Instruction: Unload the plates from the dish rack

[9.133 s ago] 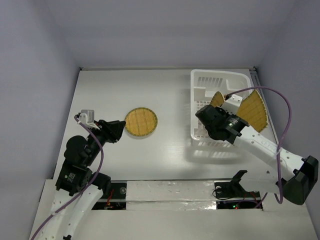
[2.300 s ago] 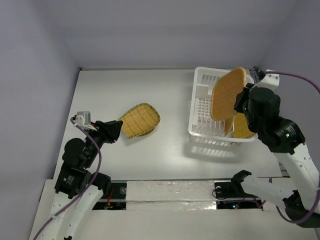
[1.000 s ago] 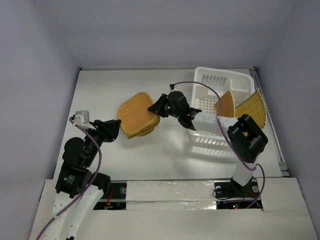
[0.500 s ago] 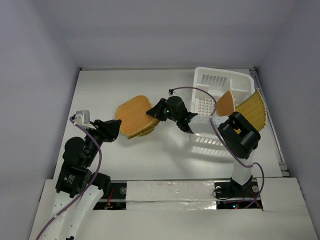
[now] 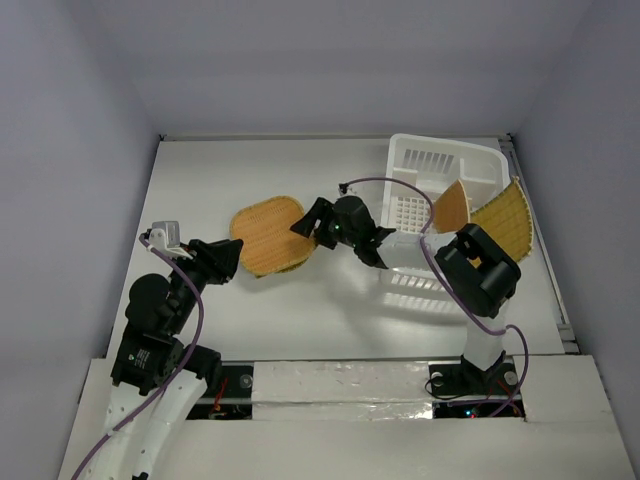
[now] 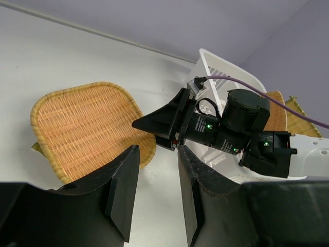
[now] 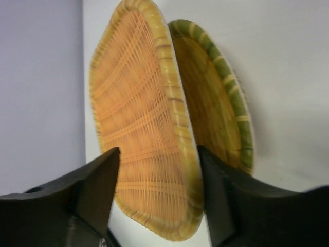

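A square woven plate (image 5: 262, 232) lies tilted on top of a round plate (image 7: 216, 103) on the table, left of centre. My right gripper (image 5: 303, 228) reaches across to the square plate's right edge. In the right wrist view its jaws (image 7: 159, 164) stand open, with the rim of the square plate (image 7: 136, 118) between them. Two more plates (image 5: 450, 207) (image 5: 503, 220) stand upright in the white dish rack (image 5: 440, 150) at the back right. My left gripper (image 5: 232, 258) hovers just left of the stacked plates, open and with nothing in it (image 6: 158, 152).
The right arm stretches from its base at the near right across the front of the dish rack, trailing a purple cable (image 5: 400, 185). Grey walls enclose the table on three sides. Bare tabletop lies behind and in front of the stacked plates.
My right gripper's jaws have opened around the square plate's edge. The plate has settled lower and flatter onto the round one. The left arm has not moved.
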Motion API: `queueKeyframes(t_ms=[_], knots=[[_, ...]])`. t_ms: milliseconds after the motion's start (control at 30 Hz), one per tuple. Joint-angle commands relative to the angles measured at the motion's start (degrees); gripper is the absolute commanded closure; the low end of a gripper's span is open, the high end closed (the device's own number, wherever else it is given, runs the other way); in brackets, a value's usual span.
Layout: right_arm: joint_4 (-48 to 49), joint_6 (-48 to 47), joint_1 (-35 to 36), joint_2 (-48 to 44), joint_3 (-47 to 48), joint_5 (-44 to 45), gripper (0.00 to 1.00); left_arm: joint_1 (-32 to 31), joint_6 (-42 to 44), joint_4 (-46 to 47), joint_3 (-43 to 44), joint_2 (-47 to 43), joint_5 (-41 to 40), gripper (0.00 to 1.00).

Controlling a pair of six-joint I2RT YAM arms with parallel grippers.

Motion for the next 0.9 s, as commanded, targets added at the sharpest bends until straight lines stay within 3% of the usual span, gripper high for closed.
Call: queueKeyframes(t_ms=[0, 167, 333, 500, 567, 667, 700, 867], knots=[[-5.1, -3.3, -0.1, -2.6, 1.5, 4.7, 0.29, 0.3, 0.0, 2.5, -0.3, 0.2, 0.7, 0.67], [-11.2, -6.1, -0.1, -4.2, 3.3, 10.2, 0.12, 0.3, 0.0, 2.5, -0.4, 0.2, 0.8, 0.67], [-16.2, -9.0, -0.1, -6.4, 5.7, 14.1, 0.06, 0.3, 0.0, 2.6, -0.3, 0.2, 0.9, 0.67], [-22.7, -12.4, 1.1, -9.3, 8.5, 18.3, 0.06, 0.3, 0.1, 2.5, -0.3, 0.1, 1.0, 0.67], [-24.4, -13.5, 1.6, -11.7, 9.5, 20.8, 0.14, 0.3, 0.1, 2.6, -0.3, 0.1, 1.0, 0.67], [-29.6, -15.6, 1.6, -18.5, 8.8, 26.7, 0.75, 0.3, 0.1, 2.6, -0.3, -0.1, 0.9, 0.67], [-30.9, -17.1, 1.6, -20.9, 8.4, 28.6, 1.00, 0.3, 0.1, 2.6, -0.3, -0.1, 1.1, 0.67], [-46.8, -21.8, 1.6, -34.7, 7.4, 46.6, 1.00, 0.3, 0.5, 2.9, -0.4, -0.4, 2.0, 0.72]])
